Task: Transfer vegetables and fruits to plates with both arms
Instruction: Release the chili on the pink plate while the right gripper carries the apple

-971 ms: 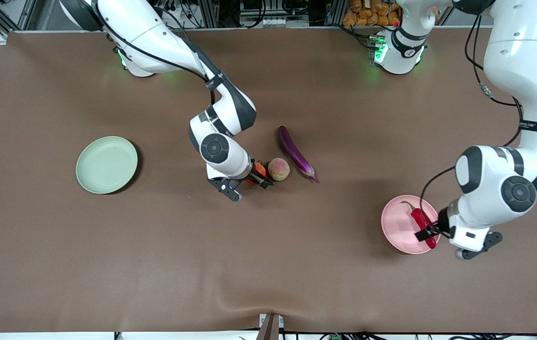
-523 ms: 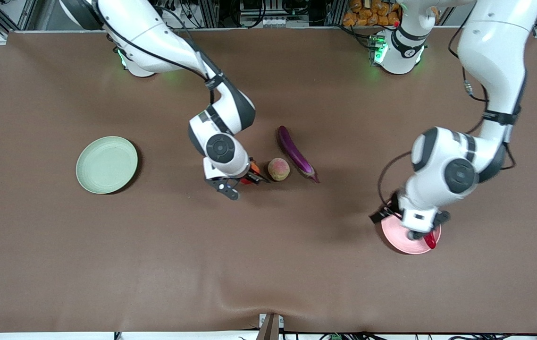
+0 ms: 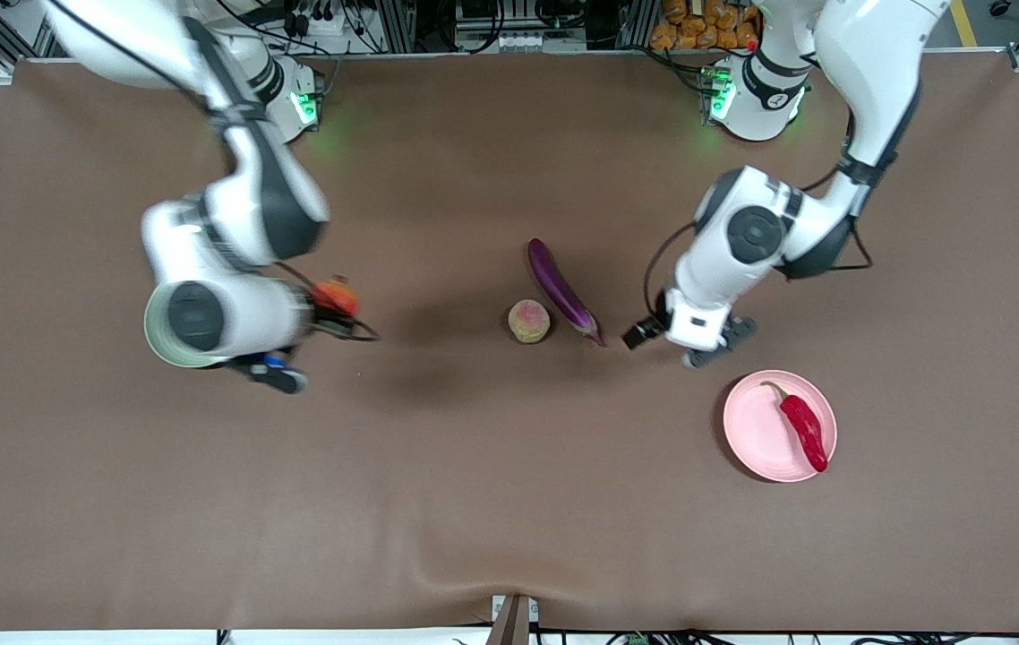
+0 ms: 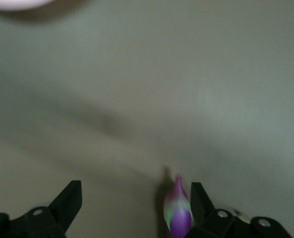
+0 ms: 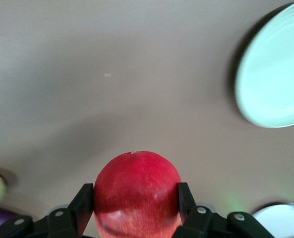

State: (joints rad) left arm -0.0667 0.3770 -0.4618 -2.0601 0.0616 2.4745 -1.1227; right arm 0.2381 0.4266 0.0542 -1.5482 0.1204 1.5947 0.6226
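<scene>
My right gripper (image 3: 344, 309) is shut on the round red pomegranate (image 3: 335, 294) and holds it in the air beside the pale green plate (image 3: 154, 345), which my right wrist mostly hides. The right wrist view shows the pomegranate (image 5: 137, 191) between the fingers and the green plate (image 5: 276, 79) farther off. My left gripper (image 3: 642, 333) is open and empty by the stem end of the purple eggplant (image 3: 559, 288). In the left wrist view the eggplant tip (image 4: 178, 215) lies just inside one finger (image 4: 199, 201). The peach (image 3: 529, 321) lies beside the eggplant. The red chili (image 3: 803, 427) lies on the pink plate (image 3: 751, 425).
The brown table cover (image 3: 509, 502) is bare toward the front camera. The arms' bases and a rack stand along the table's edge farthest from the front camera.
My right arm lifted the pomegranate from beside the peach and carried it toward the green plate. My left gripper let go of the chili on the pink plate and moved to the eggplant's stem end.
</scene>
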